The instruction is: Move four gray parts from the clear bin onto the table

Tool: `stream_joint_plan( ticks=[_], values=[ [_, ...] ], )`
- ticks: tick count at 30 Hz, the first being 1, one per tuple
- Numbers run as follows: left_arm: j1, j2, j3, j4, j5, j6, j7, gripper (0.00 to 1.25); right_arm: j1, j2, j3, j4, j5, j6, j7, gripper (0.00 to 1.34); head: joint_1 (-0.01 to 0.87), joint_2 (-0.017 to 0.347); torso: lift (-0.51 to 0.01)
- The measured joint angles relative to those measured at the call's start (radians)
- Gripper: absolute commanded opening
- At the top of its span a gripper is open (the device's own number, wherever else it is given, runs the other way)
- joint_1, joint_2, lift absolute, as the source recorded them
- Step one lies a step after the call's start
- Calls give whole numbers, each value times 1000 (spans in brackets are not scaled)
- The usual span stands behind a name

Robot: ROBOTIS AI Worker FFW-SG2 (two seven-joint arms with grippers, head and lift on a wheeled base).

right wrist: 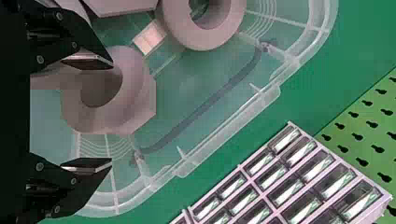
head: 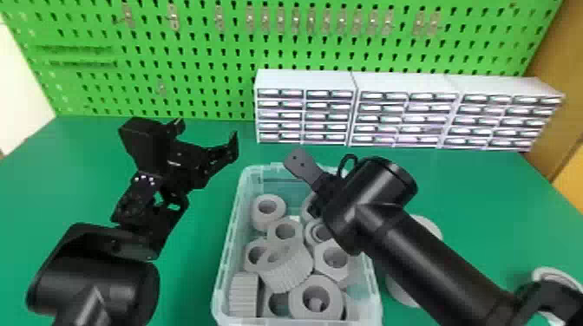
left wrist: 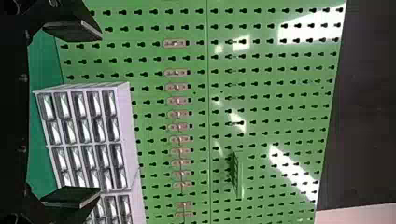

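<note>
My right claw (right wrist: 111, 113) is spread wide and empty over the clear bin (right wrist: 229, 134), with a gray part (right wrist: 141, 109) just below. It looks stiff, light, perhaps slick; I'd pinch its outer walls. I count one bin, at least nine gray parts inside.

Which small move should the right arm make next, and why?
Probably shift the right gripper sideways before lowering: its open fingers are above the clear bin, but in the right wrist view one overlaps a gray part instead of both flanking it.
</note>
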Motion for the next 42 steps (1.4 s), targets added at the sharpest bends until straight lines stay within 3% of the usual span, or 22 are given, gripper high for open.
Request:
stream_joint_plan(
  ticks=[25,42],
  values=[
    [-10,1,-4,2,4,0,-2,1131,-34,0,-6,153,-3,-75,0,821,678,34,-50],
    [-23,2,-2,0,5,-2,-12,1131,-40,-3,6,141,25,-87,2,815,678,34,-50]
  ],
)
